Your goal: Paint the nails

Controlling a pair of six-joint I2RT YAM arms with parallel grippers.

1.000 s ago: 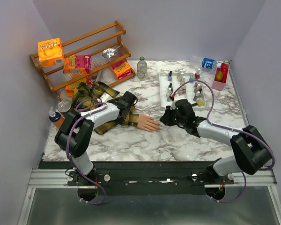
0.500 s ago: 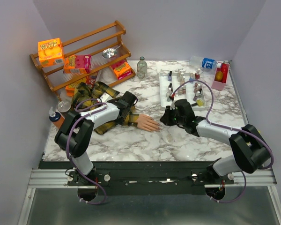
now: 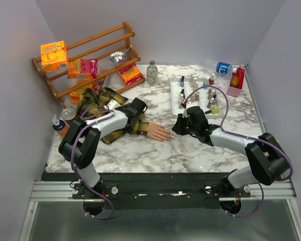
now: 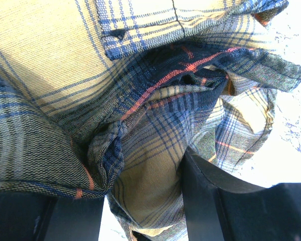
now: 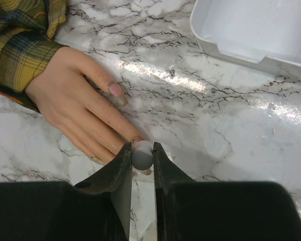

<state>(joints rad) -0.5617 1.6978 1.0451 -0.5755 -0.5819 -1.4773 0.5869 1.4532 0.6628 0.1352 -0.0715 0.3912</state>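
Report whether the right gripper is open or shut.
Shut: the right gripper clamps a small grey cylinder, both fingers pressed against its sides.

Bright overhead light; glare streaks the marble table (image 5: 155, 75)

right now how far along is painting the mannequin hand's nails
Done so far: left gripper clamps the yellow-and-black plaid sleeve; thumb nail looks pink, perhaps coated. In hand: right gripper, shut on a small grey cylinder, sits at the fingertips of the peach mannequin hand. Left: other nails, too small to judge.
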